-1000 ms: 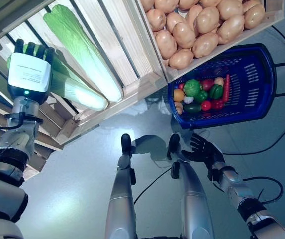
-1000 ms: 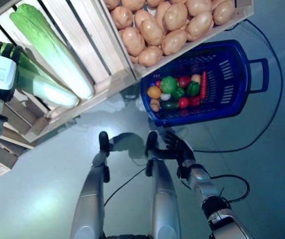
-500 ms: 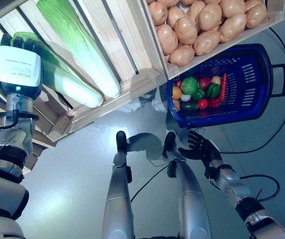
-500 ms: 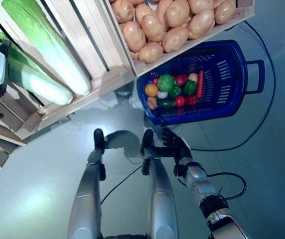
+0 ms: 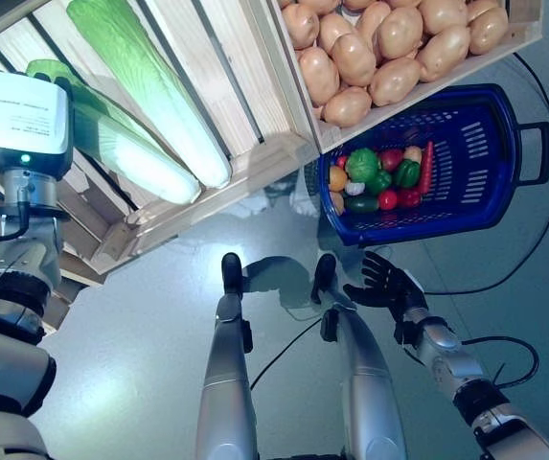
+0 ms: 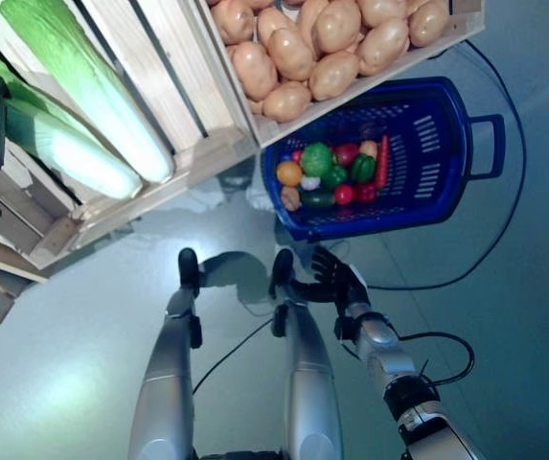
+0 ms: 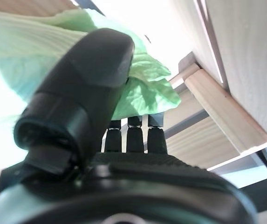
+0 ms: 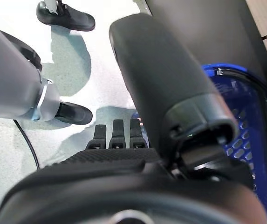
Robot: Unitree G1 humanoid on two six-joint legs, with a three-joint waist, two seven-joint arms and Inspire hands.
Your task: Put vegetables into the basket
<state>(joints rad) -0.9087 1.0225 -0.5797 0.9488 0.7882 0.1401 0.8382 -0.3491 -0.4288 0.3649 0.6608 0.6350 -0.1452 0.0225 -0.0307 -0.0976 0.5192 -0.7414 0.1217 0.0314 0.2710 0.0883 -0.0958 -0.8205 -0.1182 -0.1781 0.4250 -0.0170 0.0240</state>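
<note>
1. While the right hand hung low with relaxed, spread fingers holding nothing, it sat just short of the blue plastic basket on the floor.
2. Farther off, the left hand had thumb and fingers curled round the long pale-green napa cabbage lying in the slatted wooden crate.
3. Its leafy end looked soft and crushable; gripping the firmer white stalk seemed safer, since its length would likely sag.
</note>
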